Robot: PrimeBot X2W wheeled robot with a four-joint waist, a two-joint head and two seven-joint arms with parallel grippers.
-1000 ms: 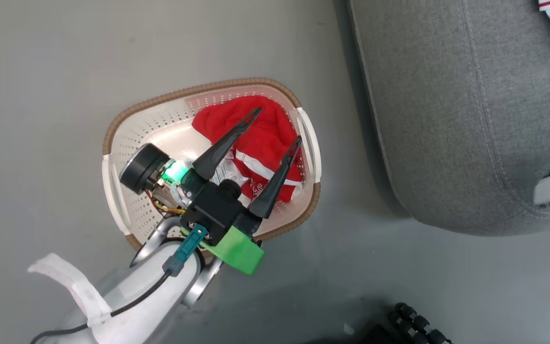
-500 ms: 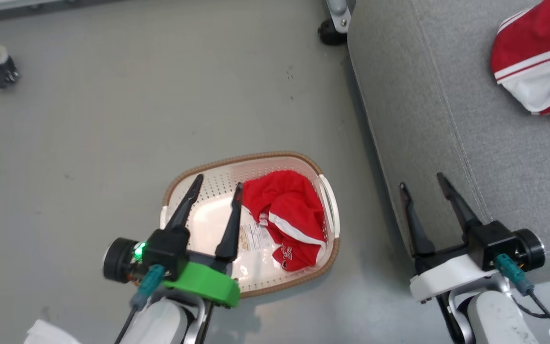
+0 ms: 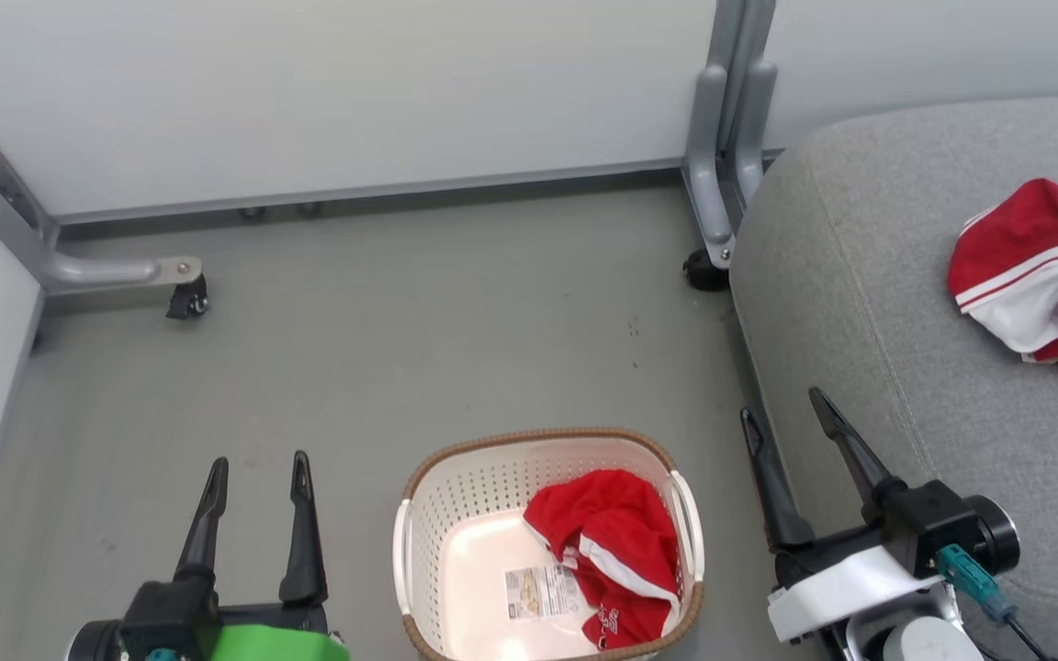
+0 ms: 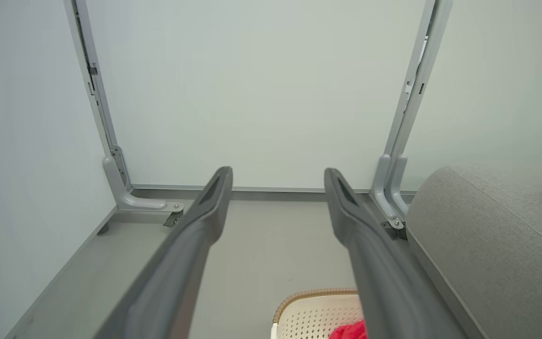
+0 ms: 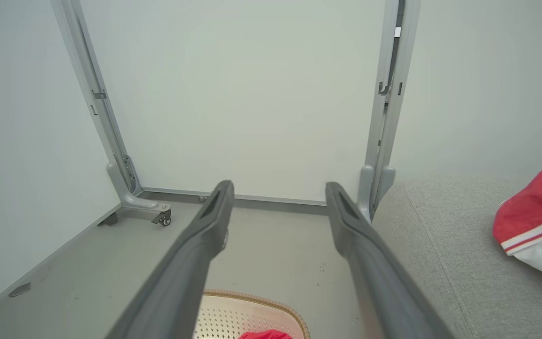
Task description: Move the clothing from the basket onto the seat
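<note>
My left gripper [image 3: 258, 461] stands wide and empty over bare floor [image 3: 400, 349], just left of the basket [image 3: 538, 435] and clear of its brown rim. My right gripper [image 3: 782, 404], equally wide and empty, sits in the narrow gap between the basket's right handle and the left edge of the seat [image 3: 896, 312]. Its outer finger overlaps the cushion's edge in the head view, and I cannot tell whether it touches. One red garment [image 3: 607, 542] lies bunched against the basket's right wall beside the paper label [image 3: 538, 592], with the left half of the base bare. The jersey [image 3: 1025, 266] lies on the seat, well back from its rounded corner. Ahead, the floor runs open to the white wall panel [image 3: 354, 92], bounded by a castered frame leg [image 3: 116, 273] at far left and another frame leg [image 3: 722, 184] by the seat's far corner.
</note>
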